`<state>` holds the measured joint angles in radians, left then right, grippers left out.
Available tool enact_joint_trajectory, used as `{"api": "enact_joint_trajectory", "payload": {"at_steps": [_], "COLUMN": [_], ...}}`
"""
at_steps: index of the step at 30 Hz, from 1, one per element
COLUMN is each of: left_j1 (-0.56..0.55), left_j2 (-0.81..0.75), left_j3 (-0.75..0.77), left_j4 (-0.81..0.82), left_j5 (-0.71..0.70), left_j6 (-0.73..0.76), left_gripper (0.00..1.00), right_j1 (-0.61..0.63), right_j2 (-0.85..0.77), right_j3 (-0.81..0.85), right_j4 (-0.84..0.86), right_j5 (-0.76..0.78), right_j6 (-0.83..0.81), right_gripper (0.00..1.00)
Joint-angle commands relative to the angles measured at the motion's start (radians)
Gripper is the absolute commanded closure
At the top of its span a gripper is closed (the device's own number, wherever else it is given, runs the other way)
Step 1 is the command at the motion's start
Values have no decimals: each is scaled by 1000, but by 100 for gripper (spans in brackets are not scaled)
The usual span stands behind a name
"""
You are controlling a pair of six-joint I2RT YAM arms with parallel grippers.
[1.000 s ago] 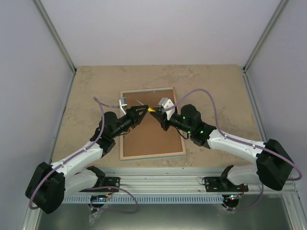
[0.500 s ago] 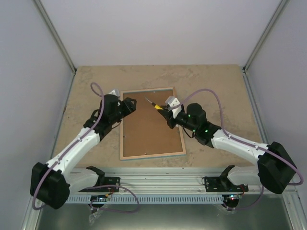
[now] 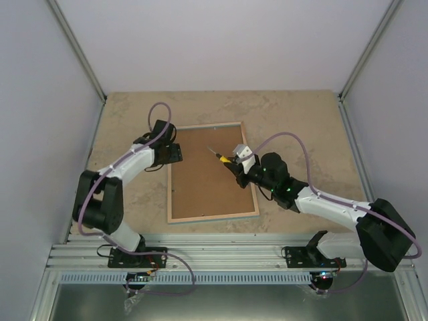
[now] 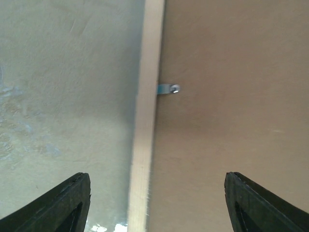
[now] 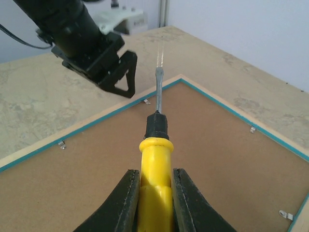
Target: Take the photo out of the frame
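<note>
**Handover done, left arm clear**

Top view: the left gripper (image 3: 170, 152) has swung out to the left rail of the frame (image 3: 200, 190), which lies back-up; the photo is hidden, presumably beneath; left wrist: jaws wide, empty, over a clip (image 4: 168, 89); right wrist: the right gripper (image 5: 154, 178) alone clamps the screwdriver (image 5: 155, 150); prising seems next.

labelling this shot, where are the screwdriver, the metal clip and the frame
screwdriver (image 5: 155, 147): right wrist view, top of the yellow handle
metal clip (image 4: 167, 89): left wrist view, middle of the tab
frame (image 3: 204, 187): top view, bare brown back panel
</note>
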<state>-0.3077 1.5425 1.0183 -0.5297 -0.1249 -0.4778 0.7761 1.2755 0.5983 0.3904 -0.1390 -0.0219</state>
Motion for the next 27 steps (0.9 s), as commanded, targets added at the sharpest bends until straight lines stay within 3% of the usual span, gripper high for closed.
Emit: {"api": "enact_joint_trajectory", "payload": {"at_steps": [1, 9, 21, 27], "left_j1": [44, 62, 62, 34], "left_j2": [101, 205, 243, 257], "left_j3": [48, 81, 84, 124], "left_j4": [-72, -86, -58, -56], "left_j5": [-2, 70, 224, 267], "left_j6": [106, 168, 157, 142], "left_gripper": [23, 40, 82, 87], "right_j1": [5, 31, 49, 53], "right_j2": [-39, -47, -41, -22], "right_j3": [-14, -13, -2, 8], "right_j4": [61, 53, 39, 30], "right_j5": [52, 91, 118, 113], "right_j6": [-4, -24, -41, -49], "right_gripper": [99, 99, 99, 99]}}
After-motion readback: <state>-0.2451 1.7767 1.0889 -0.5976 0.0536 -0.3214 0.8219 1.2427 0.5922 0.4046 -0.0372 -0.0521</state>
